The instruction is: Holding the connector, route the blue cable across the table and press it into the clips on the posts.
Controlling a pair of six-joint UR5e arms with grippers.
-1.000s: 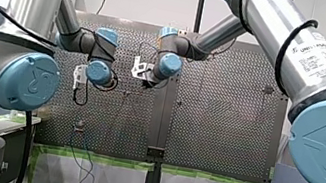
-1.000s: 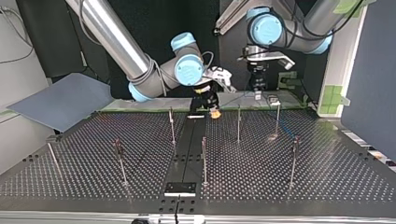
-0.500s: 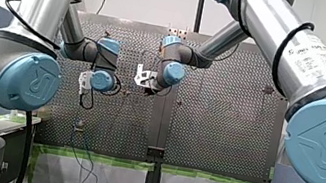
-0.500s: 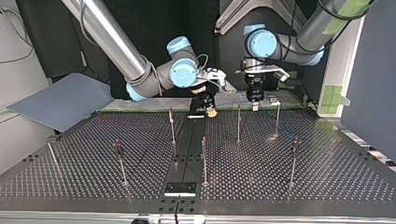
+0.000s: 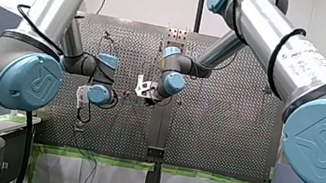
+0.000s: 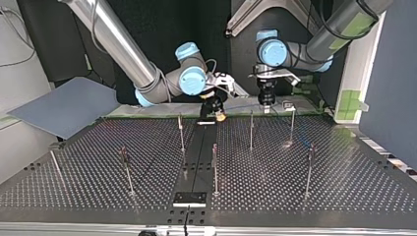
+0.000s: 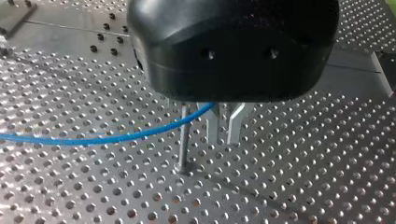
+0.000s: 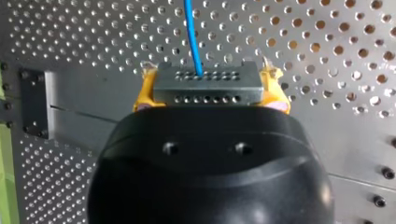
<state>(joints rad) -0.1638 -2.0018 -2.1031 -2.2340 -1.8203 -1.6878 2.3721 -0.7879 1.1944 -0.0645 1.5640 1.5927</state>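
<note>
At the table's far edge in the top view, my right gripper [image 8: 208,88] is clamped on the grey connector [image 8: 208,77]. Its yellow pads [image 8: 144,93] press on the block's two ends. The blue cable [image 8: 191,32] leaves the middle of the connector's holed face and runs straight ahead of the gripper, over the perforated table [image 8: 336,51].

My left gripper [image 7: 225,135], black, hangs over the table just beside a thin upright post [image 7: 182,144]. In the left wrist view the cable comes in from the side, crosses that post near its top and ends at the gripper. I cannot tell whether this gripper is closed on the cable or only stands around it.

In the top view the two grippers are near each other, with my right one at the view's middle and my left one a little to the view's right. More thin posts [image 6: 215,167] stand upright, spread across the table nearer the camera, well apart from one another.
</note>
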